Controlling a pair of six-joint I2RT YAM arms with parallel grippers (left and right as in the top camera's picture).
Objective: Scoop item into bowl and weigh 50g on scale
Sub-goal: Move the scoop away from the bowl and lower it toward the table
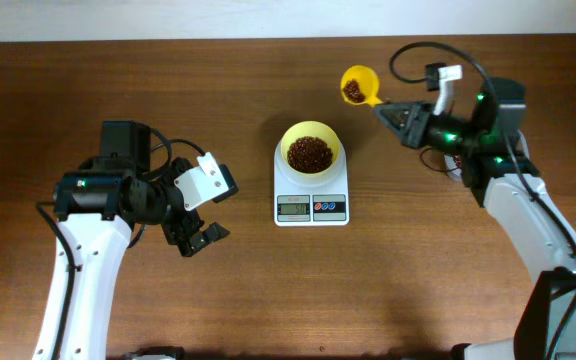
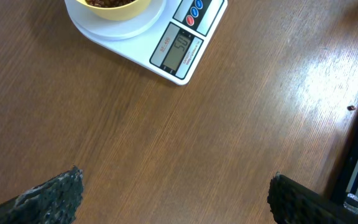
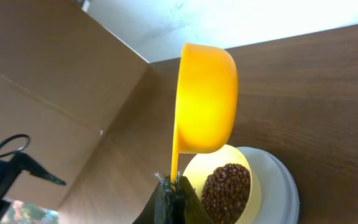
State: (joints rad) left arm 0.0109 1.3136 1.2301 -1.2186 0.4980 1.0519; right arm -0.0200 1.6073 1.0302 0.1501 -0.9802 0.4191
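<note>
The pale-yellow bowl [image 1: 310,146] sits on the white scale [image 1: 311,206] at the table's middle and holds red-brown beans [image 1: 309,154]. The scale's display [image 2: 176,50] seems to read about 50. My right gripper [image 1: 392,113] is shut on the handle of a yellow scoop [image 1: 357,85], held up to the right of the bowl with some beans in it. In the right wrist view the scoop [image 3: 205,99] hangs over the bowl [image 3: 225,186]. My left gripper [image 1: 196,236] is open and empty, left of the scale.
Bare brown wood lies under the left gripper [image 2: 173,199]. One stray bean [image 2: 351,107] lies on the table near a dark frame at the right edge of the left wrist view.
</note>
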